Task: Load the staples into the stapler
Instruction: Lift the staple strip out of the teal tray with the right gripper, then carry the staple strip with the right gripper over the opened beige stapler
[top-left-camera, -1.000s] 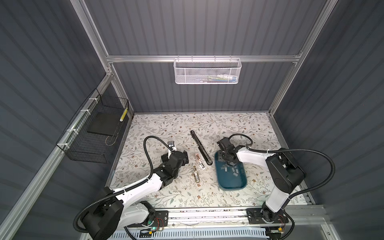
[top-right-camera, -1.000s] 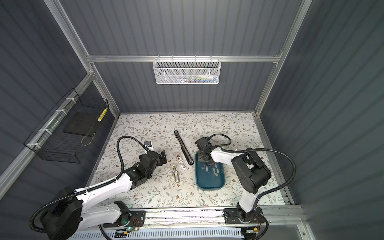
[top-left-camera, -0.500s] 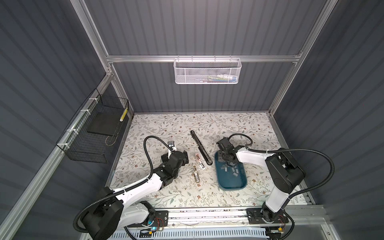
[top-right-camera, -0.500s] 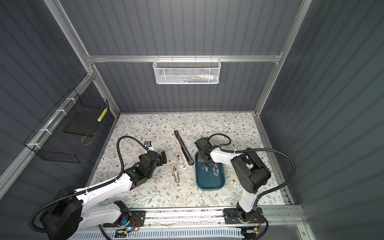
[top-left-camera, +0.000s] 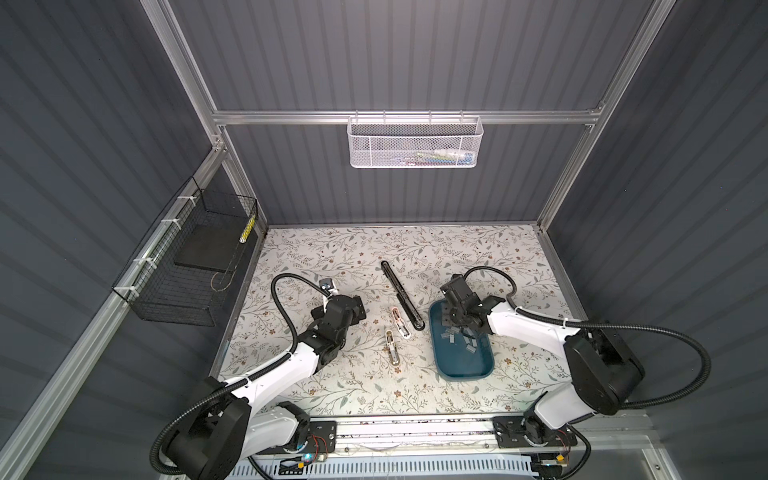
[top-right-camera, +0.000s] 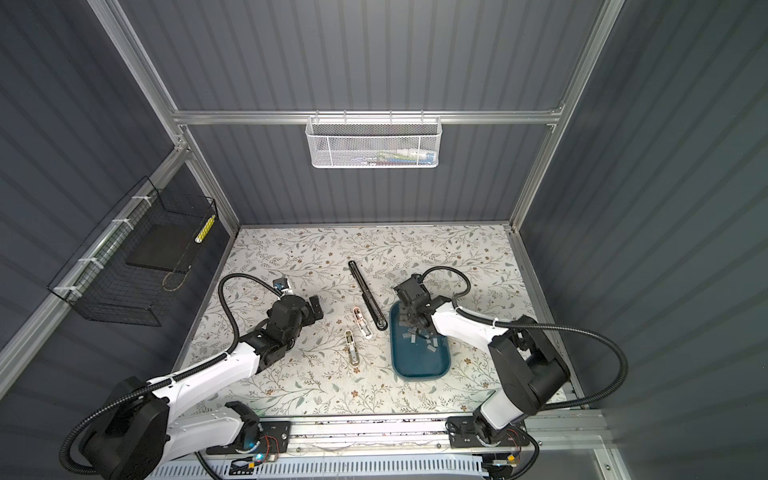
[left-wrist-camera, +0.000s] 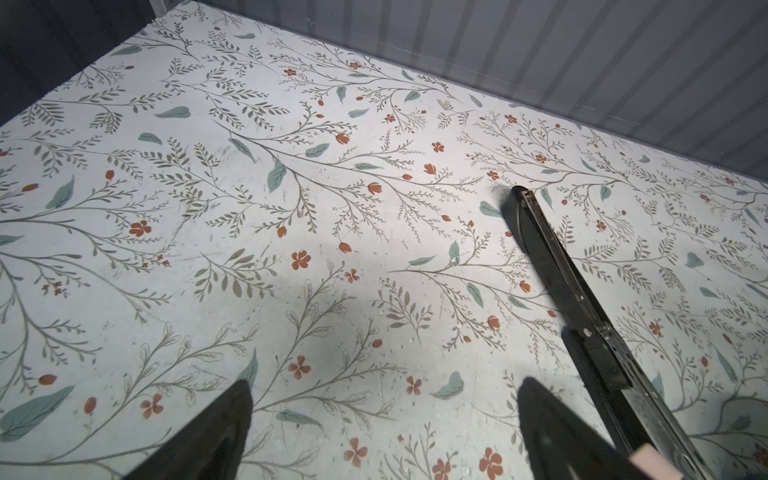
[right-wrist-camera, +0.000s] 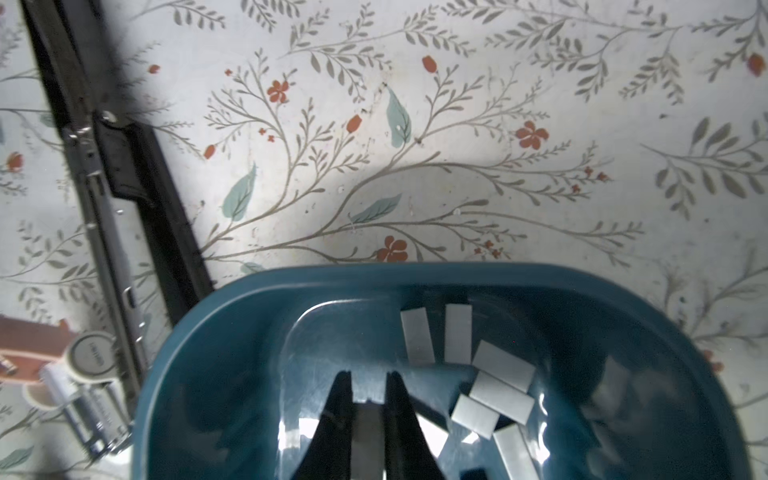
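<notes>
Several silver-grey staples (right-wrist-camera: 498, 386) lie in a blue tray (right-wrist-camera: 291, 282), also seen in both top views (top-left-camera: 461, 334) (top-right-camera: 419, 334). My right gripper (right-wrist-camera: 369, 376) reaches down into the tray's far end (top-left-camera: 455, 326) and is shut on one staple strip (right-wrist-camera: 368, 428), which shows grey between its fingers. A long black stapler (top-left-camera: 402, 295) (top-right-camera: 368, 299) lies opened out flat just left of the tray, its metal channel (right-wrist-camera: 104, 249) facing up. My left gripper (left-wrist-camera: 384, 384) (top-left-camera: 357, 309) stands open and empty over bare table, left of the stapler (left-wrist-camera: 582, 299).
Two small pinkish-white staplers (top-left-camera: 400, 325) (top-left-camera: 392, 353) lie between the arms, close to the black one's near end. The tray's near end (top-left-camera: 465, 370) holds nothing. A black wire basket (top-left-camera: 187, 270) hangs on the left wall and a white mesh basket (top-left-camera: 415, 143) on the back rail.
My right gripper's fingers have come together on a staple strip in the tray. The left arm has moved a little to the left.
</notes>
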